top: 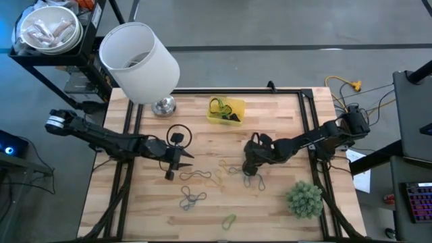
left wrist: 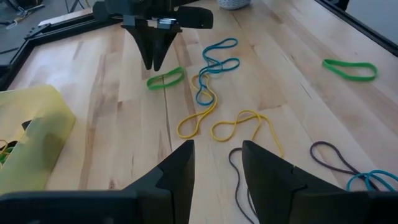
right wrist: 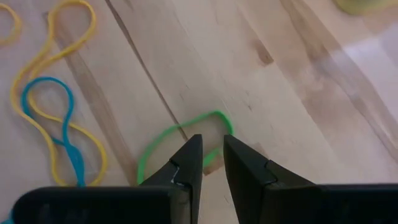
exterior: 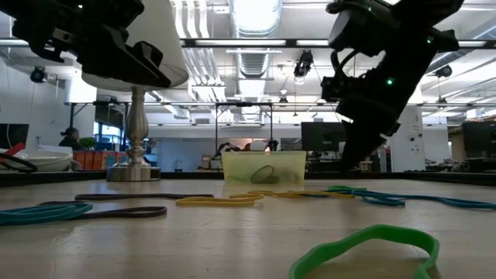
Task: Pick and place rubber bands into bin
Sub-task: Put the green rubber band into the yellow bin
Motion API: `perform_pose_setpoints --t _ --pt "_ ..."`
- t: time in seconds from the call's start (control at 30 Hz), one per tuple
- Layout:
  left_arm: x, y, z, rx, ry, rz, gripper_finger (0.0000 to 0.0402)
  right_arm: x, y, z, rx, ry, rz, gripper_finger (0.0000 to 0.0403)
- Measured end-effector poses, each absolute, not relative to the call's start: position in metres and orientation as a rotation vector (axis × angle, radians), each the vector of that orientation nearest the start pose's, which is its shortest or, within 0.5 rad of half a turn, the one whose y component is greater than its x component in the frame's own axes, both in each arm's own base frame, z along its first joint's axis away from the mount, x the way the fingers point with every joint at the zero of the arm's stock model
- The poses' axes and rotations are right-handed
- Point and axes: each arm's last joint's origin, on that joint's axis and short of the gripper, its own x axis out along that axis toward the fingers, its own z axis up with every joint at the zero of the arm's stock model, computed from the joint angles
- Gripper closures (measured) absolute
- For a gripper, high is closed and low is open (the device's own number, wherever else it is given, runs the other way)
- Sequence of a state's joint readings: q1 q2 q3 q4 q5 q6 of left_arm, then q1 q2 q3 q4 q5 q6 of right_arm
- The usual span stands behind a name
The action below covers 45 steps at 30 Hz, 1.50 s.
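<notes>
The yellow bin [top: 237, 104] sits at the table's far middle with a few bands in it. Several loose rubber bands lie on the wood between the arms: yellow [left wrist: 198, 121], blue [left wrist: 214, 62], brown [left wrist: 333, 158], and a green one [top: 229, 219] near the near edge. My right gripper [right wrist: 212, 146] points down at the table right of centre, over another green band [right wrist: 177, 130]. My left gripper [left wrist: 217, 155] hovers open left of centre [top: 177, 165], above the yellow and brown bands, touching nothing. My right gripper comes from above, pointing down, with its fingertips [left wrist: 153, 62] drawn together above one end of the green band [left wrist: 166, 78]. A strand of that end [right wrist: 216, 152] lies on the wood below the narrow slot between the two fingers. The rest of the loop lies flat on the table.
A white lampshade [top: 138, 54] on a metal base [top: 163, 106] stands at the far left of the table. A green fuzzy ball [top: 304, 199] sits near the right near corner. Black rails [top: 314, 121] frame the table. A shelf with a white bowl [top: 50, 30] stands beyond the far left corner.
</notes>
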<state>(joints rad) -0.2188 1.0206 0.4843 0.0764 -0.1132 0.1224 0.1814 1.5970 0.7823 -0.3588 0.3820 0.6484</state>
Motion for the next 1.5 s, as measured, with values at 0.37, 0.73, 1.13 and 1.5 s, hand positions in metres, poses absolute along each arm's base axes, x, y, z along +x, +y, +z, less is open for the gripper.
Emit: perform_pose_setpoints --t 0.37,0.73,1.13,1.5 --pt "0.205 -0.042 0.212 0.186 0.448 -0.129 0.0283 0.271 0.039 0.140 0.318 0.996 -0.573 0.0276" --pt "0.206 -0.042 0.212 0.185 0.444 -0.128 0.0283 0.275 0.040 0.110 0.415 1.031 -0.724 0.0259" --pt "0.206 -0.042 0.213 0.184 0.443 -0.128 0.0283 0.275 0.040 0.109 0.442 1.035 -0.726 0.0292" --pt "0.206 -0.042 0.213 0.184 0.443 -0.128 0.0283 0.276 0.040 0.109 0.391 1.078 -0.652 0.0389"
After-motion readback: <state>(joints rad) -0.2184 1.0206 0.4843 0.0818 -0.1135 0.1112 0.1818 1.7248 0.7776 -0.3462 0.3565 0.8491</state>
